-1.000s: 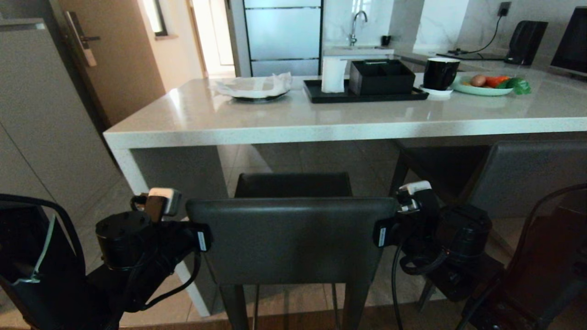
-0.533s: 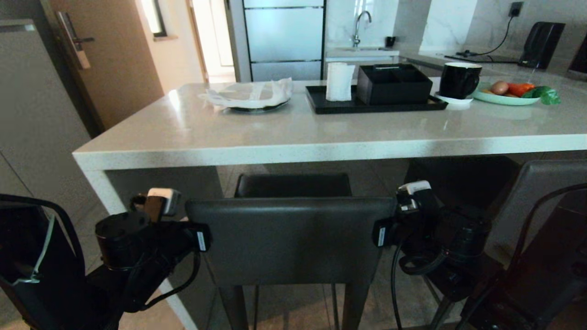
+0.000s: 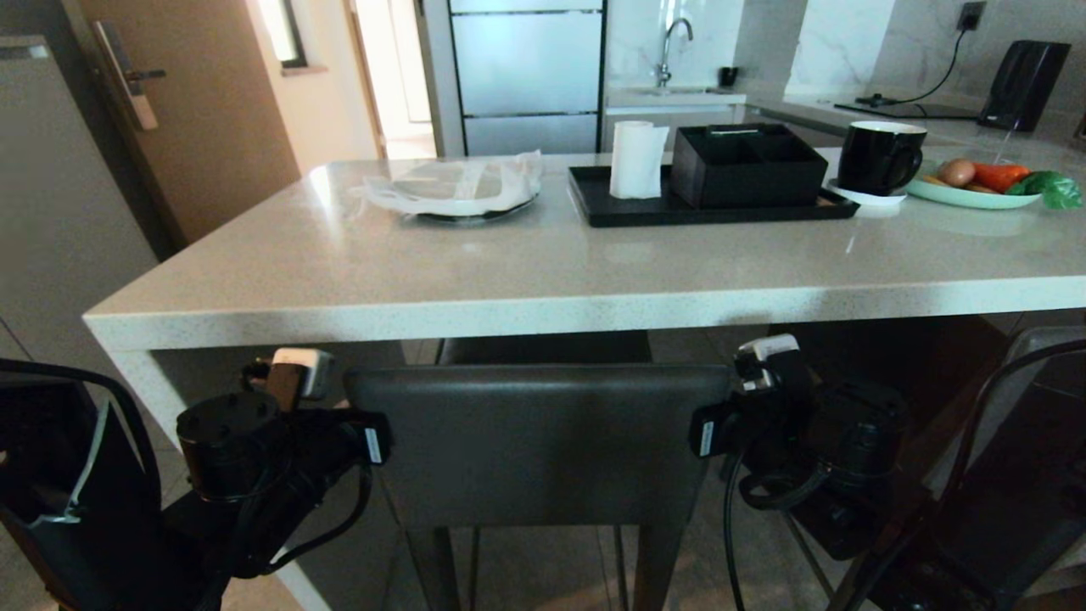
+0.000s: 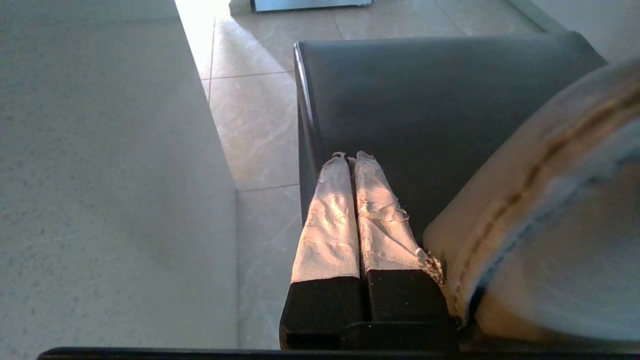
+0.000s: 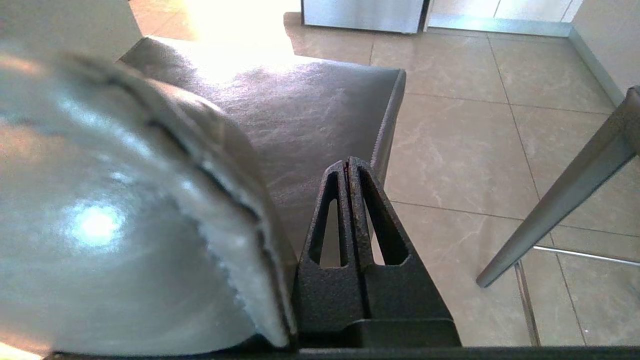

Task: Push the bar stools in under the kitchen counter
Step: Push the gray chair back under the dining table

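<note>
Stool centred before bench; seat partly under edge, backrest clear. Left gripper and right gripper closed tight, empty, flanking backrest ends. Push best kept even both sides, straight; backrest to be watched against bench edge. Second stool at right.

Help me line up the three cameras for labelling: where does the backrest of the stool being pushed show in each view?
Head view: the backrest spans the lower middle, between the two arms, just below the kitchen counter edge.
Left wrist view: its rounded end fills the side beside the shut left end effector.
Right wrist view: its end looms beside the shut right end effector.
Shared landmark: the stool's dark seat.
</note>
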